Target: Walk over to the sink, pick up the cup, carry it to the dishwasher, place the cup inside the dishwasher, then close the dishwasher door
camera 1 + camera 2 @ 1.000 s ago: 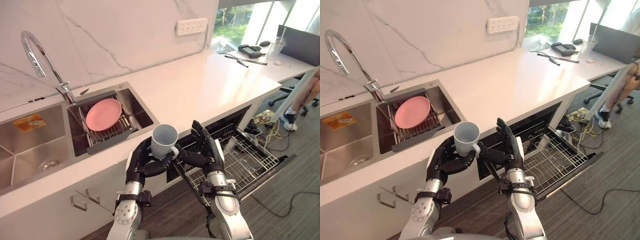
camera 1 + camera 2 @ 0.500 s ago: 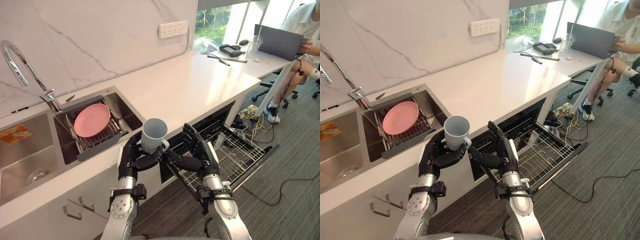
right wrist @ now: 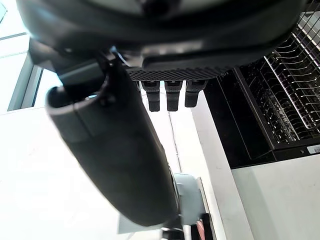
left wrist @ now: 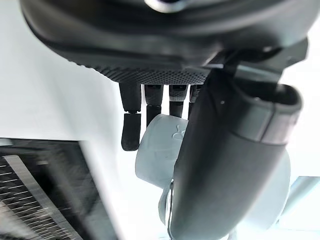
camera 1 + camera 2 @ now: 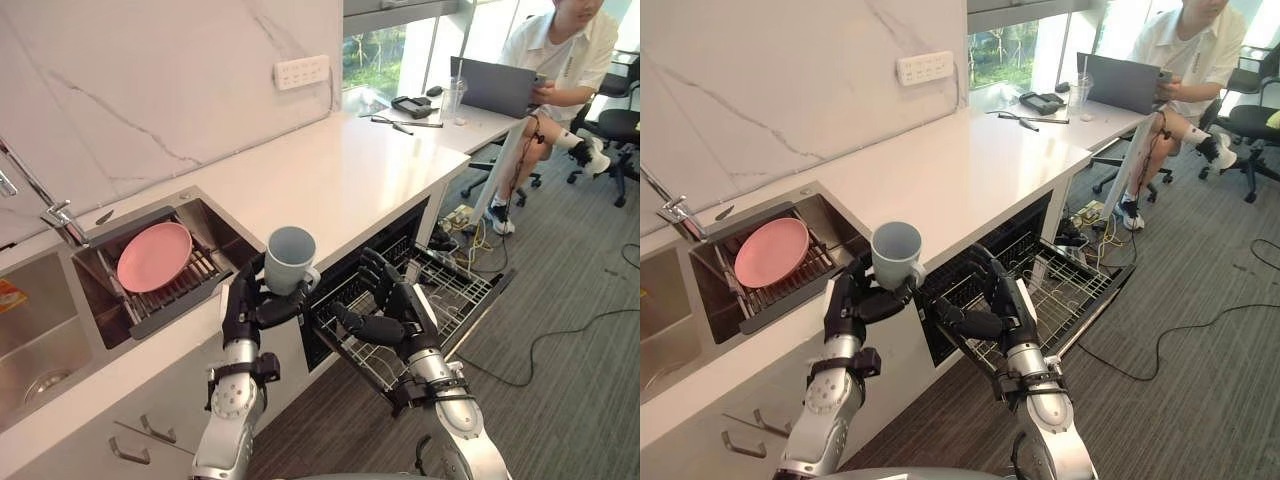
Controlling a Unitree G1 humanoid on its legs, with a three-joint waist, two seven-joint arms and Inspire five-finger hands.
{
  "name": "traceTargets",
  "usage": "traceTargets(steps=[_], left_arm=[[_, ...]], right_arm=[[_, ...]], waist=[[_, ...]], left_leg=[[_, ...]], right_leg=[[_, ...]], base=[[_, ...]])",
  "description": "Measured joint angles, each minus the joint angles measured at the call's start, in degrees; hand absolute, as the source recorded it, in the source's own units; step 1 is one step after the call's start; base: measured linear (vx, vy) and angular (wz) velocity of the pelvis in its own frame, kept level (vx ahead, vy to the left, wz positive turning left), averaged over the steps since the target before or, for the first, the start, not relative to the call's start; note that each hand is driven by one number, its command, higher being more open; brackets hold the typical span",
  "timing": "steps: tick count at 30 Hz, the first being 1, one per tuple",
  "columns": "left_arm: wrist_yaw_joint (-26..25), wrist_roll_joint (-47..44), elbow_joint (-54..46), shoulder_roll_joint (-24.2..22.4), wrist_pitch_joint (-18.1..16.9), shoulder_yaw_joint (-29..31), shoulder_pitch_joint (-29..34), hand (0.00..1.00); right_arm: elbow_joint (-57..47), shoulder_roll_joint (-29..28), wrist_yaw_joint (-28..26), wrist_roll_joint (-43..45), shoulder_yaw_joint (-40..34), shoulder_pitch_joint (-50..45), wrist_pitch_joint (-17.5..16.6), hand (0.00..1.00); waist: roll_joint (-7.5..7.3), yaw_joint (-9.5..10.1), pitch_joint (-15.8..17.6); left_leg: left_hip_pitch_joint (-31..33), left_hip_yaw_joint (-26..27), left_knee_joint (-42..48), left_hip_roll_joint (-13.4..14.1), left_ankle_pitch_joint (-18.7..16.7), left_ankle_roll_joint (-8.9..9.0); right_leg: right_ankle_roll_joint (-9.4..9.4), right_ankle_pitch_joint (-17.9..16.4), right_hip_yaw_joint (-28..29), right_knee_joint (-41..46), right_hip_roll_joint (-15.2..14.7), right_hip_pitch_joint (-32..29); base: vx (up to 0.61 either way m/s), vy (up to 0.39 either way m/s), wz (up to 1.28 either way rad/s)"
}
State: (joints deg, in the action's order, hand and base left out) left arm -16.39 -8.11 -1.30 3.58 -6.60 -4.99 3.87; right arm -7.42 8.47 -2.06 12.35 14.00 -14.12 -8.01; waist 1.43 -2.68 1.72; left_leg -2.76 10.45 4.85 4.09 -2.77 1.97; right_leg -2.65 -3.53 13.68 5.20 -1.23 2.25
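My left hand [image 5: 246, 300] is shut on a light blue-grey cup [image 5: 289, 258], held upright by its lower half above the counter's front edge; the left wrist view shows the fingers [image 4: 131, 126] and thumb curled round the cup [image 4: 159, 150]. Beside it, to the right and a little lower, my right hand [image 5: 405, 312] is open with its fingers spread and holds nothing; its thumb points toward the cup without touching it. Under the right hand the dishwasher [image 5: 345, 290] stands open, its wire rack [image 5: 452, 290] pulled out over the lowered door [image 5: 492, 292].
A pink plate [image 5: 153, 256] lies on a drying rack in the sink [image 5: 215, 222], beside the faucet [image 5: 55, 210]. The white counter [image 5: 340, 170] runs to a desk where a person [image 5: 555, 45] sits with a laptop. Cables and a power strip [image 5: 462, 218] lie by the counter's end.
The whole picture has shifted: the camera has turned toward the dishwasher, bringing the seated person into view. The cup stays in my left hand; the right hand sits slightly lower and farther from it.
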Motion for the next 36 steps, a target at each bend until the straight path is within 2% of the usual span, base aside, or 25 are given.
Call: traceTargets(steps=[4, 9, 22, 36], left_arm=[[0.0, -1.9, 0.0, 0.0, -0.7, 1.2, -3.1, 0.3], [0.2, -2.1, 2.2, 0.0, -0.7, 0.8, -3.1, 0.3], [3.1, -2.1, 2.3, -0.4, -0.7, -6.4, -3.1, 0.3], [4.0, -3.3, 2.3, -0.6, -0.7, -7.8, -3.1, 0.3]], right_arm=[[-0.3, 0.4, -0.2, 0.0, 0.0, 0.1, 0.0, 0.9], [-0.5, 0.6, -0.6, 0.0, 0.0, 1.5, 0.0, 0.9], [-2.4, 0.7, 0.4, 0.0, 1.9, 4.9, 0.0, 0.9], [-2.4, 0.6, 1.5, -0.2, 2.4, 5.8, 0.0, 0.9]], waist=[[0.08, -0.28, -0.7], [0.09, -1.13, -0.7], [0.26, -1.29, -0.8], [0.28, -1.19, -1.1]], left_leg=[[-0.1, 0.6, -0.4, -0.1, 0.2, -0.25], [-0.3, 0.8, -0.8, -0.3, 0.2, -0.28], [-0.9, -0.4, -2.8, -0.7, 1.7, -0.43], [-1.2, -1.9, -5.0, -1.1, 3.3, -0.52]], right_leg=[[-0.26, 0.5, 0.7, -0.8, -0.1, 0.0], [-0.4, 0.6, 0.9, -1.3, -0.3, 0.1], [-0.41, 0.6, -0.5, -1.6, -0.6, 0.6], [-0.4, 0.6, -2.0, -1.9, -0.9, 0.8]], base=[[0.03, 0.005, -0.08], [0.01, 0.003, -0.02], [0.0, -0.013, 0.05], [0.0, -0.015, 0.06]])
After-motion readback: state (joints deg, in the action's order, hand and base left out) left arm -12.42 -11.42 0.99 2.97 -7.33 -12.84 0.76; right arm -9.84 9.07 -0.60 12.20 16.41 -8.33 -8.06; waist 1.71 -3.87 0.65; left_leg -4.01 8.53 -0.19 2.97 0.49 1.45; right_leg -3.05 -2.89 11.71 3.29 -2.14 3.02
